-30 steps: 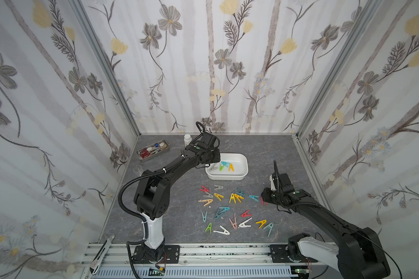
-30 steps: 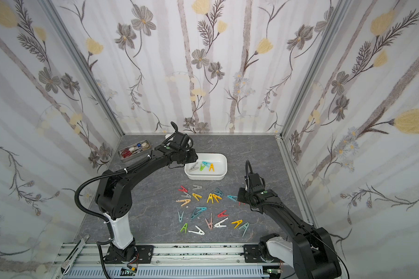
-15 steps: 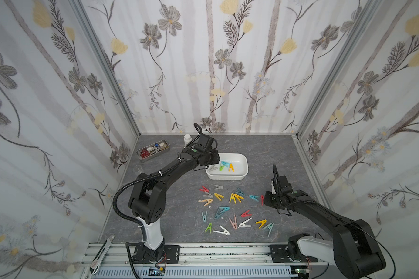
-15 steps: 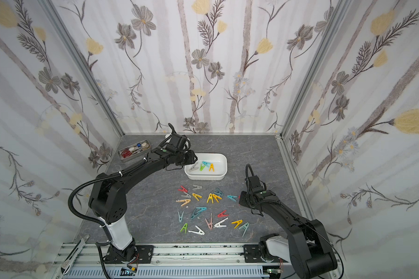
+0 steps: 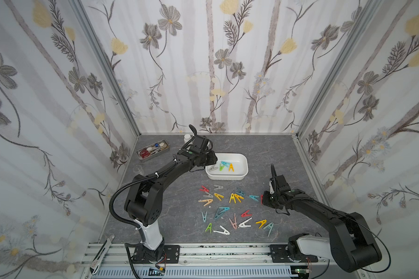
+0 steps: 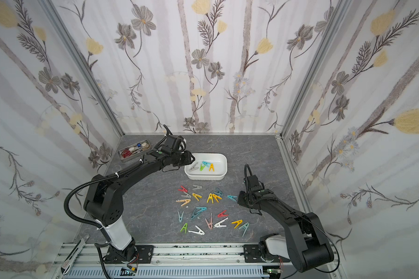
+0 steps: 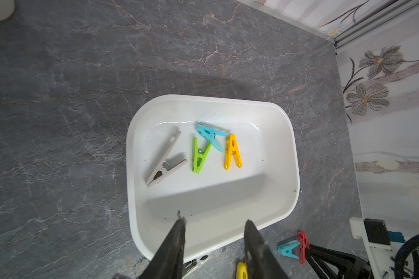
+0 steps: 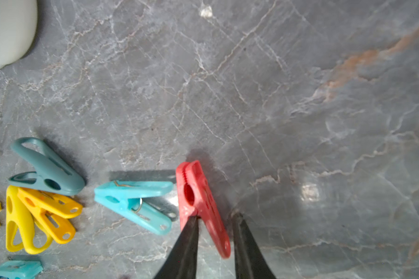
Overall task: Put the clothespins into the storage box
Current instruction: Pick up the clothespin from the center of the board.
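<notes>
Tabletop [image 5: 264, 154]: grey marble, carrying everything.
Storage box [image 5: 225, 176]: toward the back, four clothespins [image 7: 197, 164] lying inside.
Left tool [image 7: 214, 222]: spread, empty, over the box's edge.
Right tool [image 8: 215, 216]: spread astride the red clothespin [image 8: 198, 193] on the tabletop, one finger touching it, the other just clear.
Loose clothespins [image 5: 220, 212]: scattered in front of the box.

The grey marble-patterned tabletop [image 5: 271, 154] carries a white storage box [image 5: 225, 177] just past its centre toward 12 o'clock. Loose clothespins [image 5: 232, 198] lie scattered from the centre toward 6 o'clock, apart from the box. A metal tray [image 5: 155, 154] sits at 10 o'clock, a small white bottle [image 5: 186, 138] at 11 o'clock.
</notes>
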Motion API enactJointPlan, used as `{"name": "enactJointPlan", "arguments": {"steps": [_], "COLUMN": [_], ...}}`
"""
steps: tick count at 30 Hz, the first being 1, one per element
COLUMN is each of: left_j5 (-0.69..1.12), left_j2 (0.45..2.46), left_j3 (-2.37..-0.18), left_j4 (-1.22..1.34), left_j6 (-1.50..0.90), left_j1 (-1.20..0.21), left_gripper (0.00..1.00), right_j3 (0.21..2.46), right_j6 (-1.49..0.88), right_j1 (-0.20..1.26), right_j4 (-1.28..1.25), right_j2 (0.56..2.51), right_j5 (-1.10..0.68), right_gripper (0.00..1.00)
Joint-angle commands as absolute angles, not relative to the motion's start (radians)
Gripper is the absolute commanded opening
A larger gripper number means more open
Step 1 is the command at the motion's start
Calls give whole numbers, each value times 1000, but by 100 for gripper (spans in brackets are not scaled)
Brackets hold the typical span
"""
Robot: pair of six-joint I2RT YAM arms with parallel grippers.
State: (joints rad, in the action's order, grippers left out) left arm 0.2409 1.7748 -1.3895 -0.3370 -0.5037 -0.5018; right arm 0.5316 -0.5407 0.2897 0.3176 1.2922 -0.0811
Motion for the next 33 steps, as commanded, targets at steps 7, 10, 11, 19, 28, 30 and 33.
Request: {"name": "enactJointPlan", "arguments": {"steps": [7,10,11,19,28,30,33], "left_j5": [255,257,257,257,249,249,250], "left_j2": [1767,1767,1765,1761,1744,1744,1744], "left_j3": [-1385,-1384,-1382,-1379,-1380,-1381,-1385], "left_j4": [-303,-304,-304,-306,-314,-316,-318], "left_j6": [-515,-517,-517,-518,-521,-522,-523], "left_j1": [-494,-494,-493,-491,-485,-485,-483], "left_gripper": [40,40,40,40,41,41,41], "right_j3": [530,532,532,531,531,532,546], "right_j6": [-522,-517,-515,-509,-514,-516,-515], "right_j1": [290,289,290,291,294,294,295], "right_j4": [327,322,321,316,326,332,357], "right_j2": [1329,1340,1344,1368,1347,1336,1312], "right_j5": [-100,-107,-109,-133,-137,-134,-132], "right_gripper": [22,21,20,18,10,8,7]}}
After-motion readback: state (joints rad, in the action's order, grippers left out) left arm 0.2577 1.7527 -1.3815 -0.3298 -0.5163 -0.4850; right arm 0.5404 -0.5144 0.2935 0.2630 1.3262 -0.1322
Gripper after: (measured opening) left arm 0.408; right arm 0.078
